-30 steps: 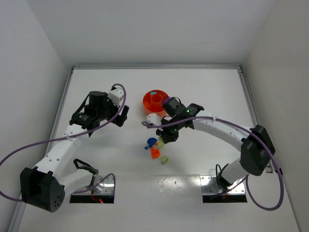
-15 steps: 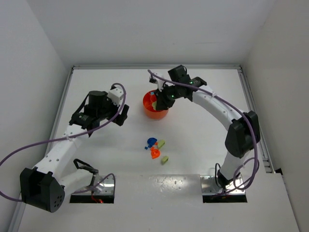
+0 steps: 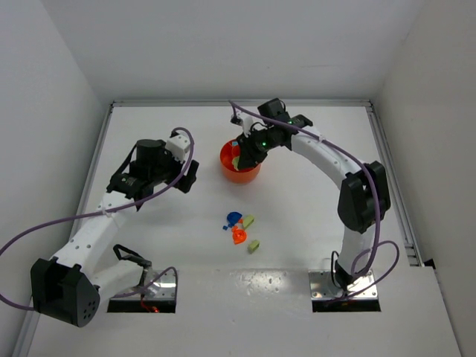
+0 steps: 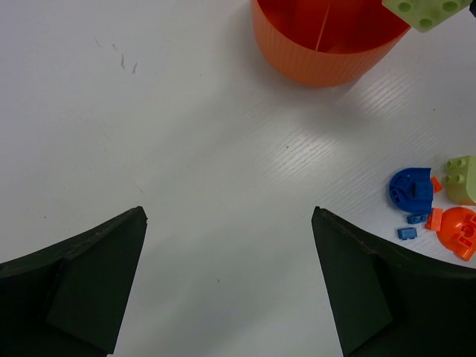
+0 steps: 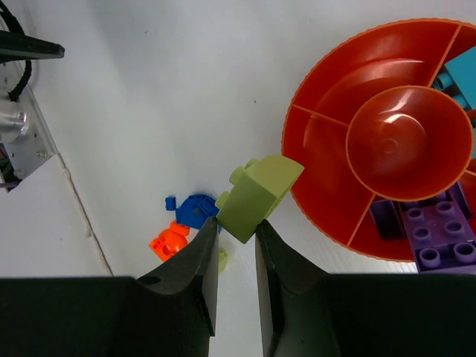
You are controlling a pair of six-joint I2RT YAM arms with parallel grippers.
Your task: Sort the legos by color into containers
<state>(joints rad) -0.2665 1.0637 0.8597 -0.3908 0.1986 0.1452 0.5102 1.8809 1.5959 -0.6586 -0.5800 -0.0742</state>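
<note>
My right gripper (image 3: pixel 239 155) (image 5: pixel 236 225) is shut on a pale yellow-green lego (image 5: pixel 256 190) (image 4: pixel 428 11) and holds it above the left rim of the round orange tray (image 3: pixel 250 177) (image 5: pixel 320 160) (image 4: pixel 320 63). One wedge section holds purple legos (image 5: pixel 435 230), another a teal piece (image 5: pixel 457 74). The central cup looks bare. Loose on the table nearer me lie a blue lego (image 3: pixel 233 219) (image 4: pixel 410 190), an orange one (image 3: pixel 239 236) (image 4: pixel 457 230) and two yellow-green ones (image 3: pixel 248 221) (image 3: pixel 253 245). My left gripper (image 3: pixel 187 177) (image 4: pixel 228 216) hangs open over bare table, left of the tray.
Tiny blue bits (image 4: pixel 407 233) lie beside the blue lego. Metal base plates (image 3: pixel 152 290) (image 3: pixel 346 286) sit at the near edge. A raised rim (image 3: pixel 242 103) and white walls border the table. A purple cable (image 3: pixel 234 119) arcs off the right wrist.
The right arm lifted the yellow-green lego from the loose pile and swung it back to the tray, then shifted slightly. The left arm has stayed still.
</note>
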